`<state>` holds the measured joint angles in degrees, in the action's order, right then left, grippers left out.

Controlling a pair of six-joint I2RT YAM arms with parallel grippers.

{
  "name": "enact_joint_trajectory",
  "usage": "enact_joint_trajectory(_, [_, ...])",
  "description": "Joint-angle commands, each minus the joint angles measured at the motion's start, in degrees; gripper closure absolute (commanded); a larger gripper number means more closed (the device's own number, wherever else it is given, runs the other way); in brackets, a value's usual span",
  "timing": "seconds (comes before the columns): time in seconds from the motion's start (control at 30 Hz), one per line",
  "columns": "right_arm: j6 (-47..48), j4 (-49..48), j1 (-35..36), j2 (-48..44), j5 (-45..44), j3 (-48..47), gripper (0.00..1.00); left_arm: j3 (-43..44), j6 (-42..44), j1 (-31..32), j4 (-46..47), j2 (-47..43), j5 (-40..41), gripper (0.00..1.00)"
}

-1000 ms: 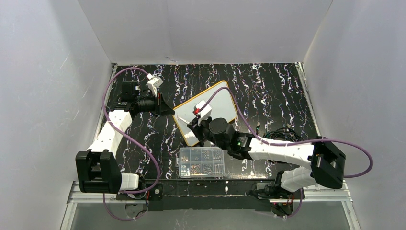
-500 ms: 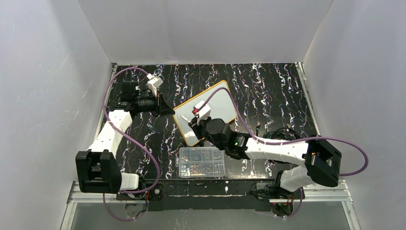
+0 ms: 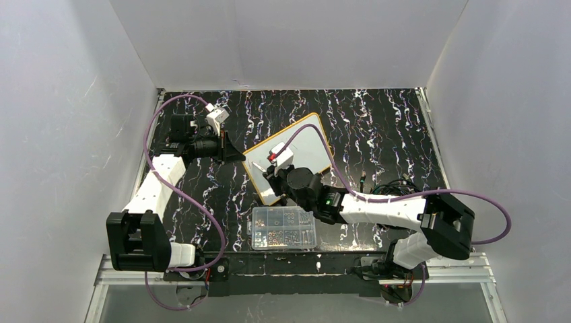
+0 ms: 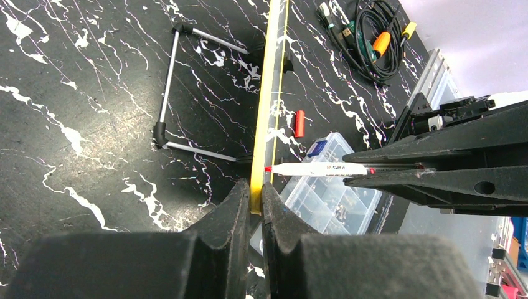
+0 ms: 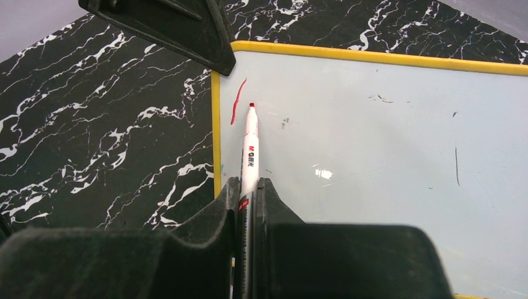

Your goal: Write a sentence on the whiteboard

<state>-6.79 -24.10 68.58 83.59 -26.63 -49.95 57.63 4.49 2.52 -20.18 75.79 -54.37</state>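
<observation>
The whiteboard [image 3: 311, 142], white with a yellow rim, stands tilted at the table's middle. My left gripper [image 3: 240, 156] is shut on its left edge, with the rim [image 4: 264, 106] pinched between the jaws [image 4: 252, 194]. My right gripper [image 3: 275, 180] is shut on a white marker [image 5: 249, 152] with a red tip. The tip is at the board face [image 5: 373, 137] near its upper left corner. One short red stroke [image 5: 237, 99] of the sentence shows beside the tip; no words show. The marker also shows in the left wrist view [image 4: 317, 169].
A clear plastic compartment box [image 3: 284, 227] lies just in front of the board. A red marker cap [image 4: 299, 123] lies on the table in front of the board. A wire stand [image 4: 171, 93] props the board from behind. Coiled cables [image 3: 390, 188] lie at the right.
My right arm has shifted a little to the left along the board with the marker. My left arm has not moved.
</observation>
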Motion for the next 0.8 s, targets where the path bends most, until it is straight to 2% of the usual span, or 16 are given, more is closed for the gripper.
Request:
enact_joint_trajectory(0.0, [0.9,-2.11,0.24,0.33,0.26,-2.17,0.99,-0.06,0.55,0.11,-1.44,-2.54,-1.35,1.0])
enact_joint_trajectory(0.37, [0.36,-1.06,0.66,0.36,1.22,-1.64,0.99,0.03,0.52,0.11,-1.44,-2.64,-1.32,1.0])
enact_joint_trajectory(0.77, [-0.33,0.35,0.68,-1.43,-4.38,0.31,0.99,-0.06,0.59,0.11,-1.44,-2.74,-1.27,1.0])
